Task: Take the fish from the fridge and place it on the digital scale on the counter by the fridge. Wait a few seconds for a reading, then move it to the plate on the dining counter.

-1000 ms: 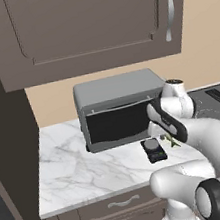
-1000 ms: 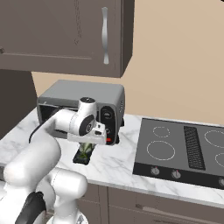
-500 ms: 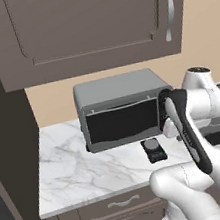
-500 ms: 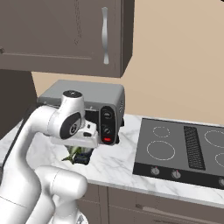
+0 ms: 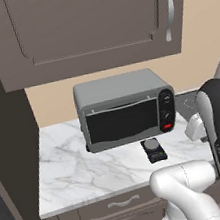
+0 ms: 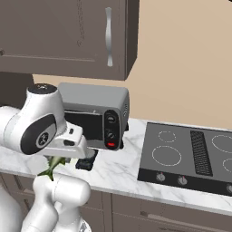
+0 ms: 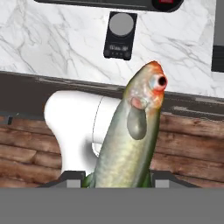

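My gripper (image 7: 117, 178) is shut on the fish (image 7: 131, 135), an olive-yellow fish with a reddish snout that points away from the hand. In the right base view the fish (image 6: 51, 167) hangs under the gripper (image 6: 55, 159), in front of the counter's edge and over my own base. The digital scale (image 7: 120, 41), a small black slab, lies bare on the counter (image 7: 52, 39) in front of the toaster oven; it also shows as the scale (image 5: 153, 150) and, partly behind my hand, as the scale (image 6: 87, 159). The fridge, the plate and the dining counter are out of view.
A grey toaster oven (image 5: 122, 110) stands at the back of the marble counter (image 5: 77, 173). A black cooktop (image 6: 190, 154) lies to the right. Dark wall cabinets (image 5: 87, 24) hang above, and brown drawers (image 5: 117, 204) sit below the top.
The arm has drawn back from over the scale toward the base, carrying the fish past the counter's front edge. The scale is now bare.
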